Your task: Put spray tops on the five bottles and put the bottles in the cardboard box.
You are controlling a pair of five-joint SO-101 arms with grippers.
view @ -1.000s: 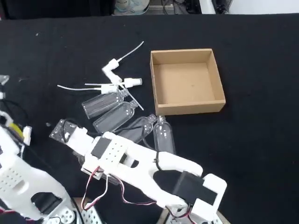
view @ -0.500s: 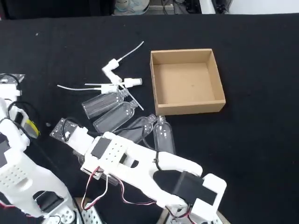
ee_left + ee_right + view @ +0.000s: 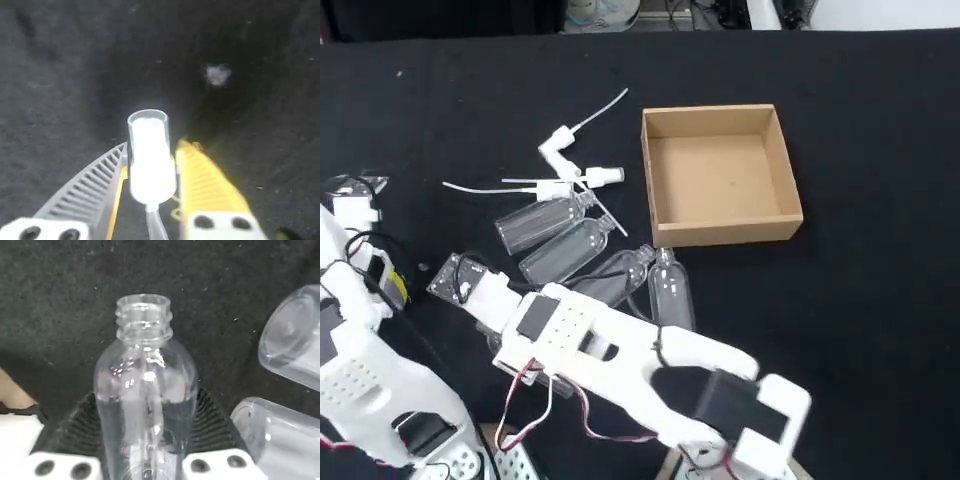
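Note:
My left gripper [image 3: 150,150] is closing on a white spray top [image 3: 148,155], between a grey and a yellow finger above the black cloth; it sits at the table's left edge [image 3: 358,205]. My right gripper [image 3: 145,407] is shut on a clear open-necked bottle [image 3: 145,385], near the front left [image 3: 458,282]. Several more clear bottles [image 3: 542,222] [image 3: 570,250] [image 3: 670,290] lie side by side left of the open cardboard box [image 3: 720,230]. Loose spray tops [image 3: 558,145] [image 3: 555,188] [image 3: 602,177] with long tubes lie just beyond them.
The right arm's white body [image 3: 620,350] stretches across the front of the table, over the near ends of the lying bottles. Two bottle bases [image 3: 295,335] [image 3: 280,440] lie close beside the held bottle. Black cloth [image 3: 860,300] covers the table.
The left arm has lowered its gripper to the spray top and moved it slightly in from the left edge. The right arm and the bottles on the table have not moved.

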